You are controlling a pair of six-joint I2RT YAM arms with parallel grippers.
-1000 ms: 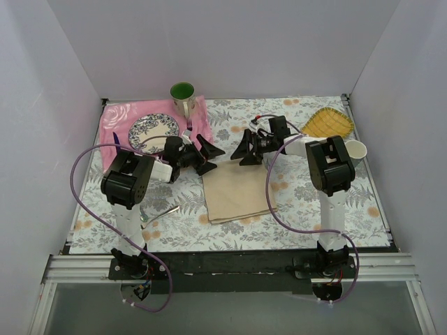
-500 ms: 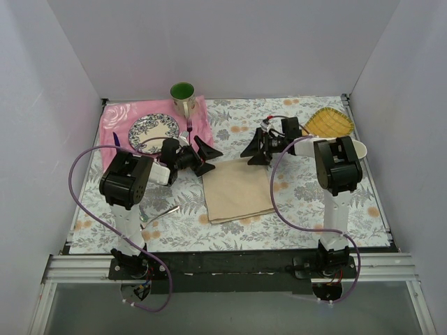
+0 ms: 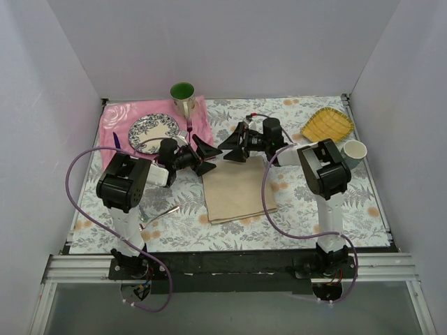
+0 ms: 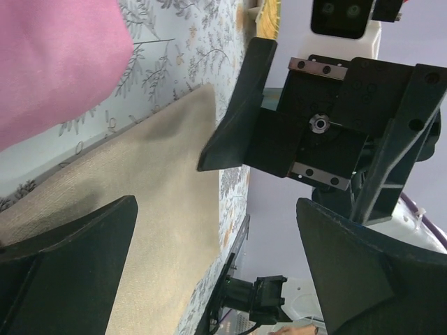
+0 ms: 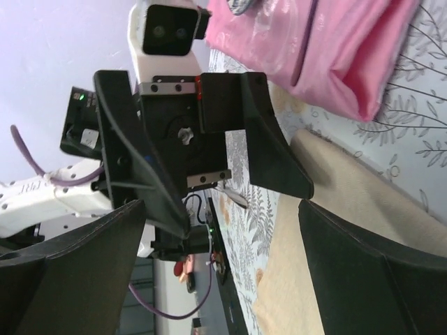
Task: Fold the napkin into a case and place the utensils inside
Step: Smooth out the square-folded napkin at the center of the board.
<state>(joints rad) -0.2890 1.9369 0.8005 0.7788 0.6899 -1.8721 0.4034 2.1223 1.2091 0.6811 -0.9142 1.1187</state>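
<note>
The beige napkin [image 3: 237,192] lies flat in mid-table and also shows in the wrist views [image 4: 140,209] [image 5: 287,283]. My left gripper [image 3: 209,159] [image 4: 216,279] hangs open just over the napkin's far left corner. My right gripper [image 3: 228,146] [image 5: 223,272] is open too, facing the left one nose to nose over the napkin's far edge. Neither holds anything. A pale metal utensil [image 3: 159,214] [image 5: 235,197] lies left of the napkin, partly hidden by my left arm. No folded case shows.
A pink mat [image 3: 115,115] at the back left carries a patterned plate [image 3: 152,130], a purple fork [image 3: 188,126] and a dark purple utensil [image 3: 115,139]. A green cup [image 3: 183,94] stands on the mat's back right corner. A yellow woven dish [image 3: 327,124] and a white cup [image 3: 355,149] sit at the right.
My right gripper has swung left along the napkin's far edge until it nearly meets the left gripper. The left gripper has shifted only slightly. The napkin has not moved.
</note>
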